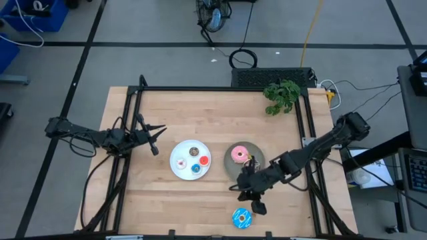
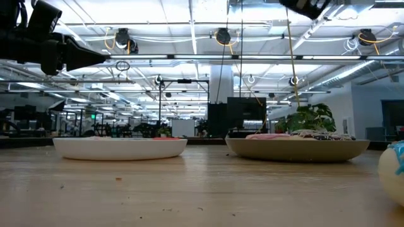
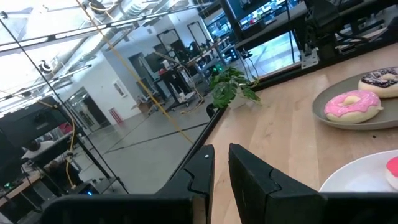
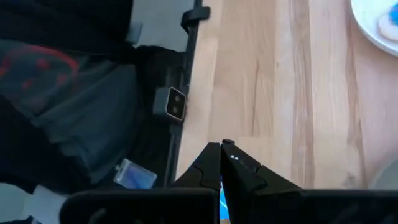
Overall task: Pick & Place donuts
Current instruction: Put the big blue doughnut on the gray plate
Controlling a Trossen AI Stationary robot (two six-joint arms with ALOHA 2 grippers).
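A white plate [image 1: 175,170] carries the small brown [image 1: 194,151], white [image 1: 181,162], red [image 1: 204,160] and blue [image 1: 196,169] donuts. The grey plate [image 1: 235,145] holds the pink donut [image 1: 238,156] and the chocolate sprinkled donut [image 1: 252,160], which my right arm partly covers. The blue sprinkled donut [image 1: 241,217] lies flat on the table near the near edge. My right gripper [image 1: 257,203] hovers just beside and above it, shut and empty. My left gripper [image 1: 155,139] waits in the air left of the white plate, its fingers [image 3: 205,171] almost together.
A green plant [image 1: 281,95] sits at the far right corner. Black frame rails [image 1: 133,127] run along the table's left and right sides. Bare wood lies between the plates and the near edge. In the low view the blue sprinkled donut [image 2: 394,169] shows at the right.
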